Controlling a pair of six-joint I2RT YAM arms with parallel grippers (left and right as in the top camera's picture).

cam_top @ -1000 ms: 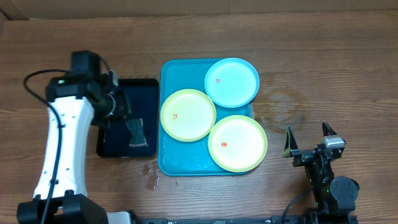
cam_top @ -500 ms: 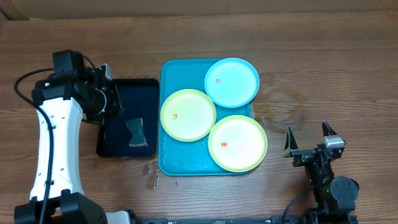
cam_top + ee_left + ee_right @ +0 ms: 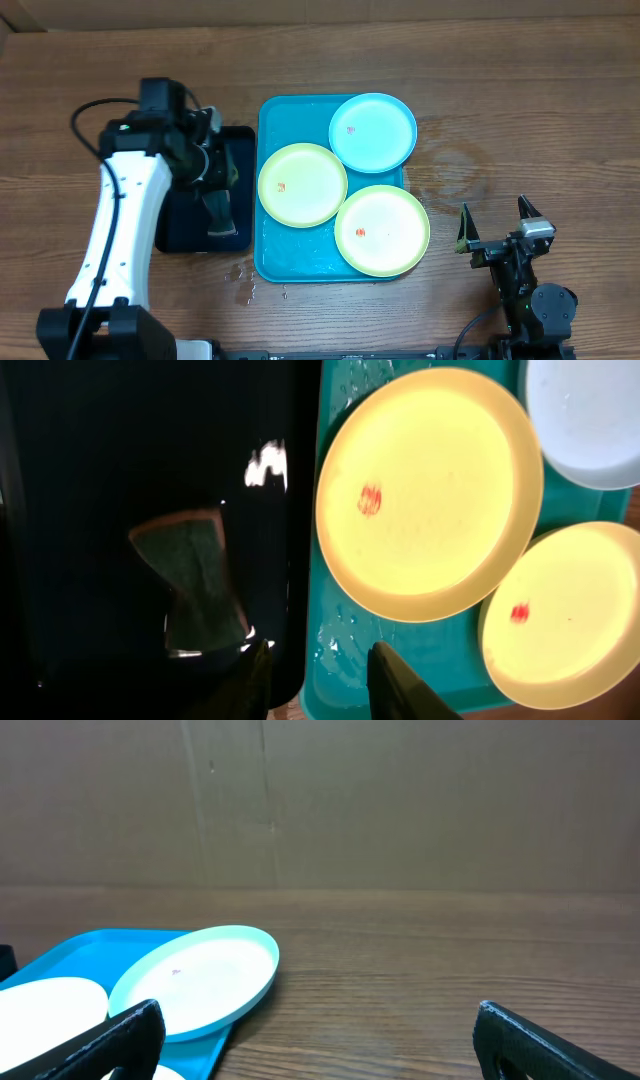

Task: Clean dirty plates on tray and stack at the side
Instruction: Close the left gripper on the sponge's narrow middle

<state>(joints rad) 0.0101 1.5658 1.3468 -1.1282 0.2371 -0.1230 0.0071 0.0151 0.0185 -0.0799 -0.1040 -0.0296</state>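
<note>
The turquoise tray (image 3: 264, 252) holds three plates with red specks: a light blue plate (image 3: 373, 132) at the back right, a yellow-green plate (image 3: 303, 184) at the left, and another yellow-green plate (image 3: 382, 229) at the front right. My left gripper (image 3: 222, 168) is open and empty, raised over the right side of the black tray. In the left wrist view its fingers (image 3: 322, 685) straddle the seam between the black tray and the turquoise tray (image 3: 335, 660), near the left yellow-green plate (image 3: 430, 490). My right gripper (image 3: 495, 222) is open and empty, to the right of the tray.
A black tray (image 3: 185, 238) lies left of the turquoise tray, with a dark grey-green sponge (image 3: 217, 212) in it. Water drops (image 3: 240, 275) lie on the wood in front of it. The right wrist view shows the light blue plate (image 3: 195, 980) and bare wood.
My left arm swung out to the left, then back right, and now hangs over the black tray's right side near the turquoise tray. The plates, the sponge and the right arm have not moved.
</note>
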